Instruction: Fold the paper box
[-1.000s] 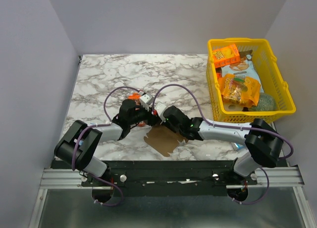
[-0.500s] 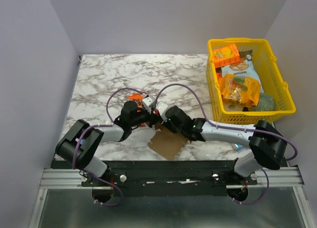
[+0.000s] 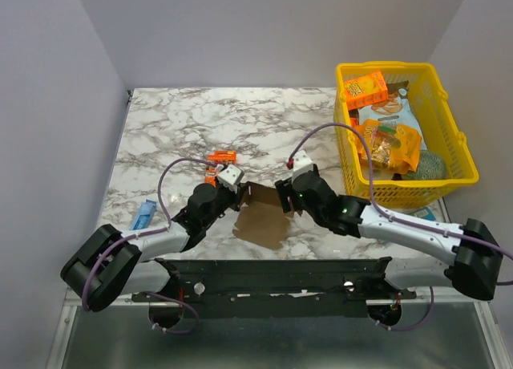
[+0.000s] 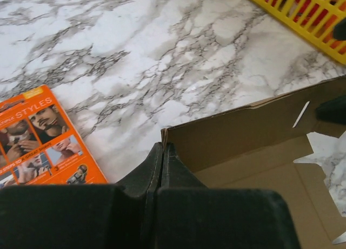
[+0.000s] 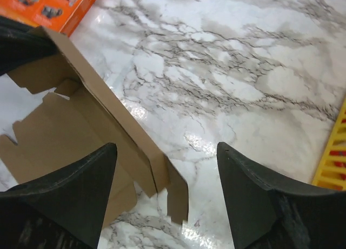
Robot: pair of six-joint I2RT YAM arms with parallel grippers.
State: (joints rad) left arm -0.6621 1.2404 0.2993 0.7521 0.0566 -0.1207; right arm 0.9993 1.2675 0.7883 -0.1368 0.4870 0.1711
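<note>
Both claws are tending the box point(image 3: 258, 218): my left claw point(image 4: 162, 151) is pinching its raised wall's corner; my right claw point(image 5: 165, 151) is hovering wide open over its other end.

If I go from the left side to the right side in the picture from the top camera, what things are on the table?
blue packet → orange pack → paper box → yellow basket
</note>
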